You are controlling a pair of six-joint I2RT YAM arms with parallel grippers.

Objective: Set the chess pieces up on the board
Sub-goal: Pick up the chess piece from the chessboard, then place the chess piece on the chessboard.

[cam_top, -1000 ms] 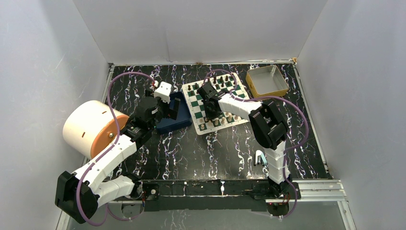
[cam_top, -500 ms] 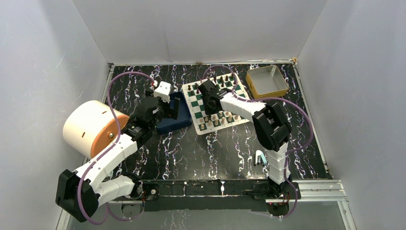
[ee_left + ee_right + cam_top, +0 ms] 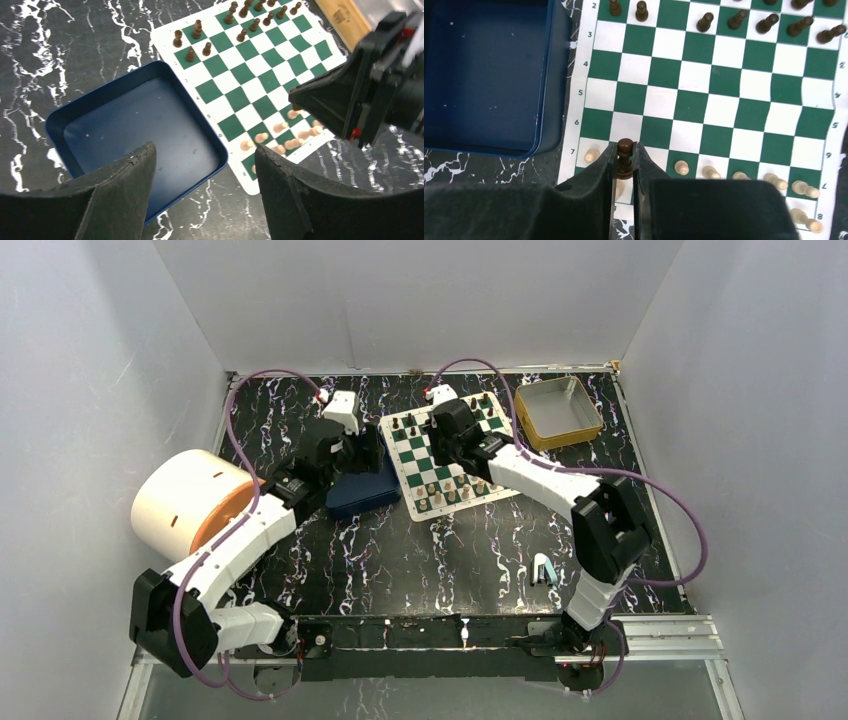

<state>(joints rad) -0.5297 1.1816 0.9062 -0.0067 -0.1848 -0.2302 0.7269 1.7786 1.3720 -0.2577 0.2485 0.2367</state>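
Observation:
The green and white board [image 3: 415,455] lies at the table's far middle, also in the left wrist view [image 3: 250,75] and the right wrist view [image 3: 724,100]. Cream chess pieces [image 3: 681,167] stand along its near rows [image 3: 280,140] [image 3: 455,495]. Dark pieces [image 3: 704,22] stand along the far rows. My right gripper [image 3: 625,162] is shut on a dark brown pawn [image 3: 625,150] above the board's left half, with a cream piece under the fingers. It also shows from above [image 3: 445,445]. My left gripper [image 3: 205,192] is open and empty over the blue tray's corner [image 3: 365,450].
An empty blue tray [image 3: 355,495] [image 3: 140,125] [image 3: 479,75] lies against the board's left side. A yellow-rimmed tin [image 3: 558,408] stands at the board's right. A big cream cylinder with an orange end [image 3: 190,505] lies at the left. A small light-blue object [image 3: 543,570] lies near the right base.
My right arm has stretched out, its elbow swinging right and its wrist shifting toward the board's far side. My left gripper has moved a little farther along the blue tray.

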